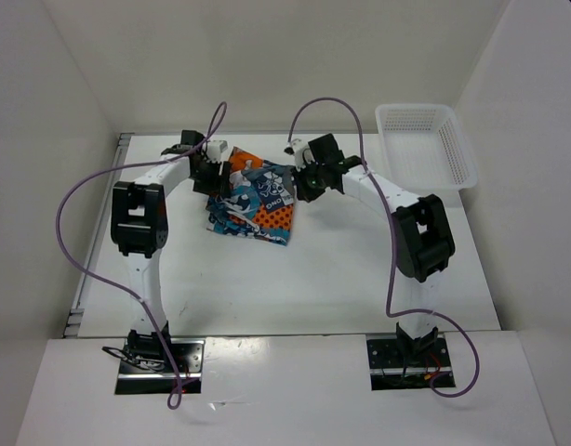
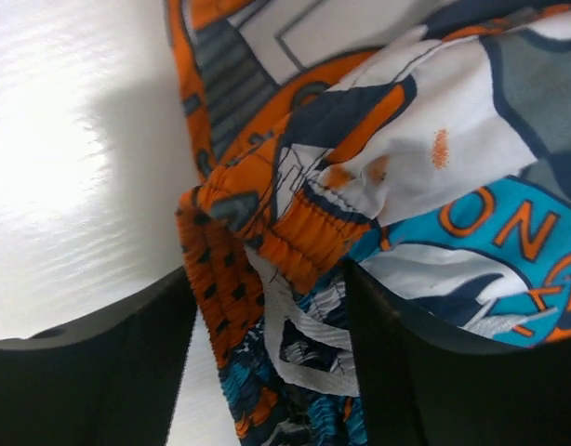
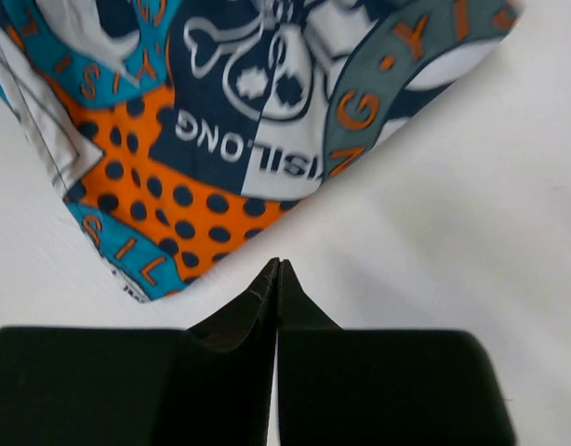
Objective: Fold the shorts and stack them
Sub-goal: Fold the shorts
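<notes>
A white table [image 1: 295, 279] sits between white walls. On the left, the left gripper [image 2: 267, 307] has its jaws spread, straddling the orange elastic waistband [image 2: 304, 232] and white drawstring [image 2: 295, 344] of the patchwork shorts [image 1: 251, 197]. The shorts lie folded between the two claws, their long axis running from far-left to near-right. Just right of them, the right gripper [image 3: 277, 279] is pressed together, empty, its tips just short of the fabric's corner. Well to its right sits a white mesh basket [image 1: 464, 153].

Patchwork-print fabric shorts [image 2: 378, 186] run past the left wrist view's top, right and bottom edges; black left gripper [image 1: 211, 172] overlaps their left edge from above.
</notes>
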Robot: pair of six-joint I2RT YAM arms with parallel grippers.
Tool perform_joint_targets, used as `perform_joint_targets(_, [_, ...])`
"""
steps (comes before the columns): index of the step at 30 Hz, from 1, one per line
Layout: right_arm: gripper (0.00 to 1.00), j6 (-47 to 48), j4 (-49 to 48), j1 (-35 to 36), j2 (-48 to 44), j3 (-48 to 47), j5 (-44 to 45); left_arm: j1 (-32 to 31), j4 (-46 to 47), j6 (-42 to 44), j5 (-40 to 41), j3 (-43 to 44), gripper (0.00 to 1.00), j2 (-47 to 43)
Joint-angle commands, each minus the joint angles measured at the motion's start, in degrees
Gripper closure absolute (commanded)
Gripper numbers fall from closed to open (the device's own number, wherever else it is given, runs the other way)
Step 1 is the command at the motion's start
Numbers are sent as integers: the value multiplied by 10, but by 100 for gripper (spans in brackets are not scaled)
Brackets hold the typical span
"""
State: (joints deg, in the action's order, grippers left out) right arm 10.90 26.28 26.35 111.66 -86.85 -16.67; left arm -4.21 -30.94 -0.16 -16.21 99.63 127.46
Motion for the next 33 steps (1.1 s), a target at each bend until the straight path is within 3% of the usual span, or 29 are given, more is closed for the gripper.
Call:
perform_joint_targets(1, [98,11,-5,-11,-31,-53,15,3,-9,2,-51,-44,31,3])
perform_joint_targets(6, [98,17,5,-17,-42,-90,33,3,7,2,-77,-77,60,-15])
perform_joint_targets(14, [98,27,11,-28,-79,-97,56,3,78,2,-172,-169,63,-84])
perform_joint_targets(19, [98,33,11,-28,-86,-97,67,3,96,2,-204,-182,47,-100])
perform_joint_targets(22, [98,38,16,-28,-86,-107,73,3,102,2,-197,-182,46,-112])
perform_joint_targets(26, [97,43,16,-28,-91,-112,79,3,96,2,-197,-188,24,-129])
perform_joint_targets(27, [97,43,22,-28,-98,-112,79,3,91,2,-197,-183,7,-129])
perform_joint_targets(28, [97,43,22,-28,-98,-112,79,3,84,2,-192,-177,0,-135])
perform_joint_targets(33, [97,48,27,-28,-116,-106,85,23,52,2,-186,-139,0,-151])
